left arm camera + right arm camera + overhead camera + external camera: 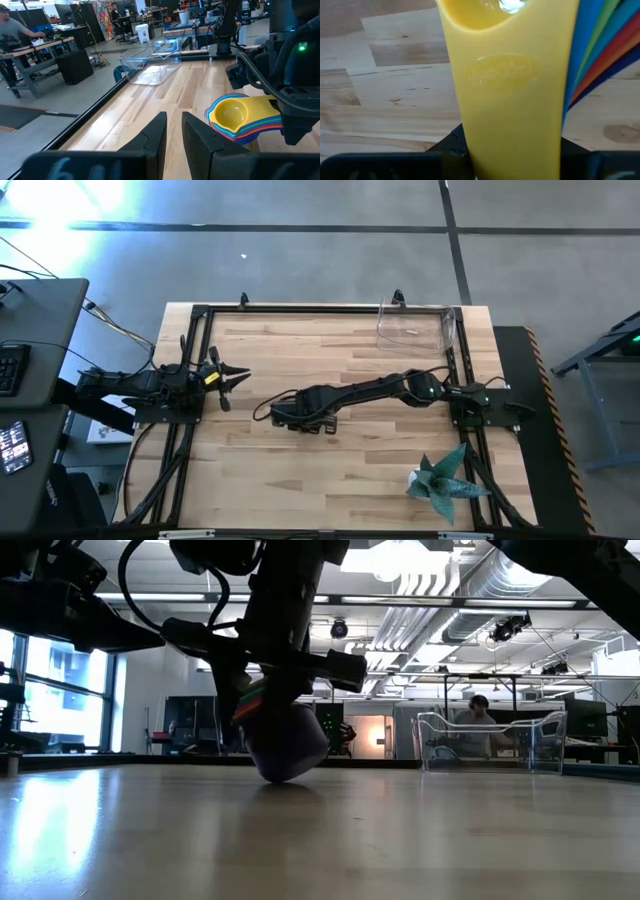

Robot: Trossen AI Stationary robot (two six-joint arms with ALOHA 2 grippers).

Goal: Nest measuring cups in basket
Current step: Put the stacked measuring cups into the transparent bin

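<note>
Measuring cups (245,120), nested into one stack, clamped by their fanned handles in the right gripper (300,420) near the middle of the table (330,480). Yellow cup innermost, its bowl open toward the left wrist camera; rims of orange, red, green, teal and blue visible beneath it, and a purple bowl (288,745) outermost at the bottom in the low view, so seven colours counted across the views. Stack tilted, lowest bowl at or just above the wood; contact cannot be told. Yellow handle (510,100) filling the right wrist view, with blue, green, teal, orange and red handle edges fanned beside it.

One basket (418,323), clear and rectangular, at the far right corner of the table, well apart from the stack, nothing seen inside. One teal spiky plant (442,478) at the near right corner.

Left gripper (238,376) waiting at the left edge of the table, fingers (150,142) narrowly apart, holding nothing.

One person seated in the room behind the basket in the low view.
</note>
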